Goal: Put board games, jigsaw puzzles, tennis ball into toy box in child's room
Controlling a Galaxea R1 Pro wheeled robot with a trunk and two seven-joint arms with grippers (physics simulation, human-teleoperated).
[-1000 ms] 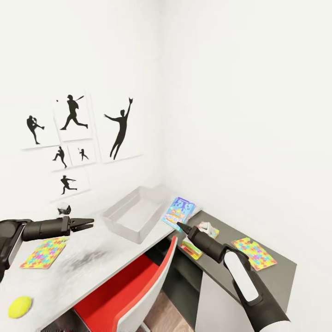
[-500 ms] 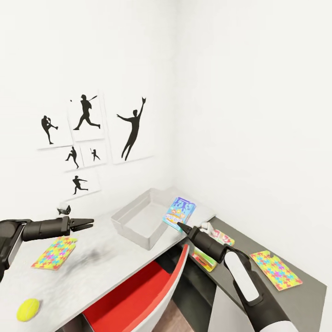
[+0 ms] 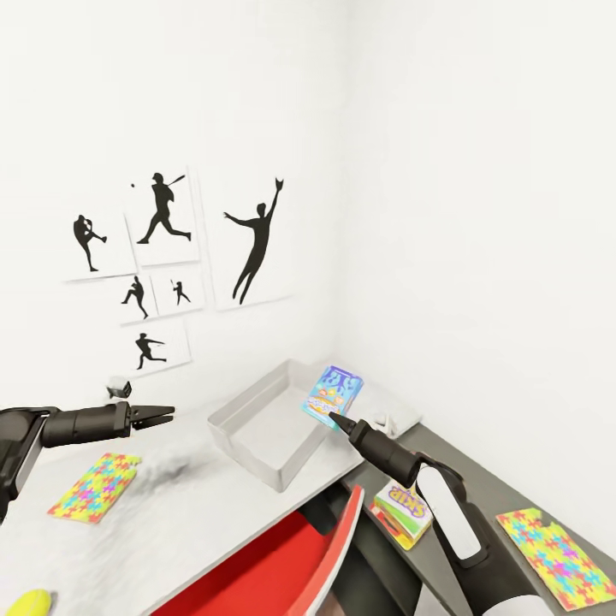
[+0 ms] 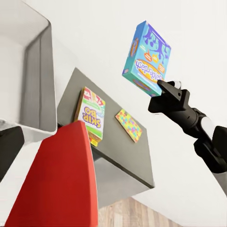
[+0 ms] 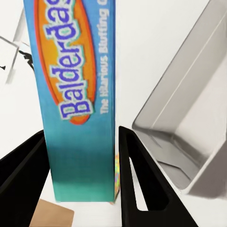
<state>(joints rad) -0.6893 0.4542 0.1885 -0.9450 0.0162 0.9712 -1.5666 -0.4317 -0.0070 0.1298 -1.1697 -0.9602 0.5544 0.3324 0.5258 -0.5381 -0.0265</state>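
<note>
The right tool (image 3: 333,417) pinches a blue Balderdash board game (image 3: 334,393) by its lower edge, black fingers (image 5: 142,184) either side of the glossy printed card. The box stands upright in the air over the near right corner of the toy box (image 3: 257,419), a smooth light-grey bin with flared walls resting on the pale worktop (image 3: 197,505). The left tool (image 3: 162,415) hovers over that worktop with its slim fingers spread wide open, gripping nothing. Beneath it lies a thin mosaic jigsaw puzzle (image 3: 94,486); the tennis ball (image 3: 27,602) sits at the near edge. On the dark lower wing (image 3: 479,479) lie the SKIP-BO box (image 3: 404,510) and a second puzzle (image 3: 554,556).
</note>
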